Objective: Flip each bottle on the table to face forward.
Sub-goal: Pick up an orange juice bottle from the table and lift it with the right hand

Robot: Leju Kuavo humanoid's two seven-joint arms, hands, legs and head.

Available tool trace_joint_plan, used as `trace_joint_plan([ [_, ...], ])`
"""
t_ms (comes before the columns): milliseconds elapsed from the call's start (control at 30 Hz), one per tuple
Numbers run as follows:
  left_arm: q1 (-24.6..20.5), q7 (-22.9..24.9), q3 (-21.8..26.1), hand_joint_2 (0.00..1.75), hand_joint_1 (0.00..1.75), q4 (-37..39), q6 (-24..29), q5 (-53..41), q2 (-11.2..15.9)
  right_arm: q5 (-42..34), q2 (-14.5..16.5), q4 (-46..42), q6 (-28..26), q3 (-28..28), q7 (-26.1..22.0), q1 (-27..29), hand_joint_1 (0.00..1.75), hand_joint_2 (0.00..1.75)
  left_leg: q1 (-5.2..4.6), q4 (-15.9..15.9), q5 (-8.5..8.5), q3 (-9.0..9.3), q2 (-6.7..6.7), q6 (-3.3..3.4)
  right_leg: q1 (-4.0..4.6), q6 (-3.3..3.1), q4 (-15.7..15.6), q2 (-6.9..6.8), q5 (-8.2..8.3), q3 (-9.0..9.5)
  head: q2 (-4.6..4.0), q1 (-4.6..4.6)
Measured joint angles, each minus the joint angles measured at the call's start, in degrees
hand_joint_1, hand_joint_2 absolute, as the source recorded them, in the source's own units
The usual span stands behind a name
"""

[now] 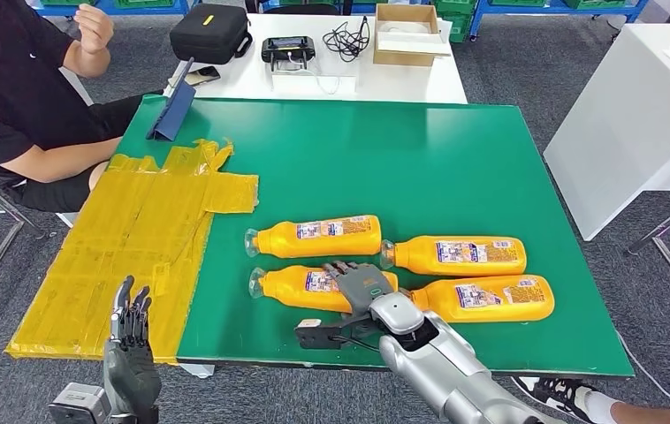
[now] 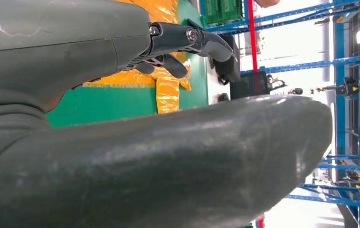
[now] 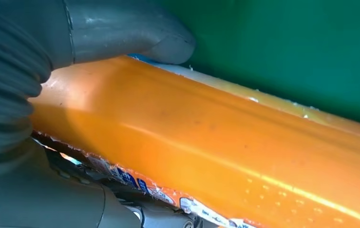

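Observation:
Several orange bottles lie on their sides on the green table, labels showing. My right hand grips the near-left bottle; in the right wrist view its thumb and fingers close around that bottle's orange body. The far-left bottle, the far-right bottle and the near-right bottle lie untouched beside it. My left hand hangs off the table's near-left corner, fingers straight and apart, holding nothing; its dark fingers show in the left wrist view.
Yellow taped sheeting covers the table's left side. A person in black sits at the far left. A blue folded stand is at the far-left corner. Behind stands a white table with a black case, cardboard box and cables.

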Motion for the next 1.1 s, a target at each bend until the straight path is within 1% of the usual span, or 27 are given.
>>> trace_joint_plan([
  [200, 0.0, 0.0, 0.1, 0.00, 0.00, 0.3, -0.6, 0.0, -0.1, -1.3, -0.7, 0.8, 0.9, -0.2, -1.1, -0.5, 1.75, 1.75, -0.13, 0.0, -0.05, 0.37, -0.01, 0.09, -0.05, 0.02, 0.0, -0.02, -0.02, 0.38, 0.00, -0.01],
  [300, 0.0, 0.0, 0.2, 0.00, 0.00, 0.4, -1.1, 0.8, -0.1, -3.9, -1.0, 0.7, 1.0, -0.6, -2.3, -0.6, 1.75, 1.75, -0.14, 0.0, -0.10, 0.44, -0.01, 0.16, -0.05, 0.04, -0.1, -0.02, -0.03, 0.48, 0.00, -0.01],
  [500, -0.4, 0.0, 0.7, 0.00, 0.00, 1.5, -2.6, 3.4, -0.1, -16.9, -0.8, 0.2, 0.7, -5.8, -10.6, 0.1, 1.75, 1.75, -0.14, 0.0, -0.15, 0.55, 0.08, 0.22, -0.04, 0.04, -0.1, 0.05, -0.02, 0.57, 0.00, 0.02],
  [533, -0.6, 0.0, 0.8, 0.00, 0.00, 1.9, -2.9, 3.8, -0.1, -19.6, -0.9, -0.2, 0.7, -6.9, -12.7, 0.5, 1.75, 1.75, -0.13, 0.0, -0.17, 0.59, 0.11, 0.23, -0.03, 0.04, -0.1, 0.08, -0.02, 0.58, 0.00, 0.02],
  [600, -1.4, 0.0, 0.8, 0.87, 0.00, 2.8, -3.6, 5.2, -0.1, -28.1, -1.1, -2.1, 0.4, -9.8, -19.9, 2.9, 1.75, 1.75, -0.11, 0.0, -0.22, 0.63, 0.12, 0.23, -0.02, 0.05, -0.2, 0.10, -0.02, 0.62, 0.00, 0.03],
  [667, -2.0, 0.0, 0.6, 1.75, 0.00, 3.6, -3.9, 7.0, -0.1, -36.6, -1.2, -6.3, -1.2, -13.4, -28.5, 7.8, 1.75, 1.75, -0.06, 0.0, -0.24, 0.50, 0.07, 0.23, -0.01, 0.05, -0.1, 0.07, -0.03, 0.57, 0.00, 0.04],
  [700, -2.1, 0.0, 0.6, 1.75, 0.00, 3.8, -3.8, 7.8, -0.1, -39.1, -1.1, -8.9, -2.2, -15.0, -31.1, 10.7, 1.75, 1.75, -0.04, 0.0, -0.24, 0.37, 0.06, 0.23, -0.02, 0.05, -0.1, 0.07, -0.03, 0.47, 0.00, 0.02],
  [733, -2.1, 0.0, 0.5, 1.75, 0.00, 3.8, -3.6, 8.2, -0.1, -40.6, -0.8, -11.6, -3.1, -16.4, -32.5, 13.6, 1.75, 1.75, -0.01, 0.0, -0.24, 0.23, 0.08, 0.23, -0.02, 0.04, -0.1, 0.08, -0.02, 0.34, 0.00, 0.01],
  [767, -2.1, 0.0, 0.4, 1.75, 0.00, 3.9, -3.4, 8.4, -0.1, -41.3, -0.5, -14.3, -3.6, -17.4, -32.8, 15.9, 1.75, 1.75, 0.02, 0.0, -0.24, 0.09, 0.12, 0.22, -0.02, 0.03, -0.1, 0.11, -0.02, 0.21, 0.00, -0.01],
  [833, -2.3, 0.0, -0.1, 1.75, 0.00, 4.2, -3.0, 8.1, -0.2, -42.4, 0.3, -18.5, -4.1, -18.8, -32.6, 18.9, 1.75, 1.75, 0.06, 0.0, -0.22, -0.11, 0.18, 0.21, -0.01, 0.02, -0.1, 0.15, -0.01, -0.04, 0.00, -0.01],
  [1000, -3.2, 0.0, -2.5, 1.75, 0.00, 4.5, -2.0, 5.0, -0.5, -43.9, 2.8, -24.3, -4.3, -20.1, -32.5, 20.7, 1.75, 1.75, 0.05, 0.0, -0.16, -0.38, 0.14, 0.19, -0.01, 0.01, -0.1, 0.12, 0.00, -0.29, 0.00, 0.00],
  [1100, -3.5, 0.0, -3.4, 1.75, 0.00, 4.6, -1.7, 4.6, -0.6, -44.0, 3.4, -25.8, -4.4, -20.5, -32.6, 21.0, 1.75, 1.75, 0.05, 0.0, -0.16, -0.40, 0.14, 0.19, -0.01, 0.01, -0.1, 0.12, 0.00, -0.30, 0.00, 0.01],
])
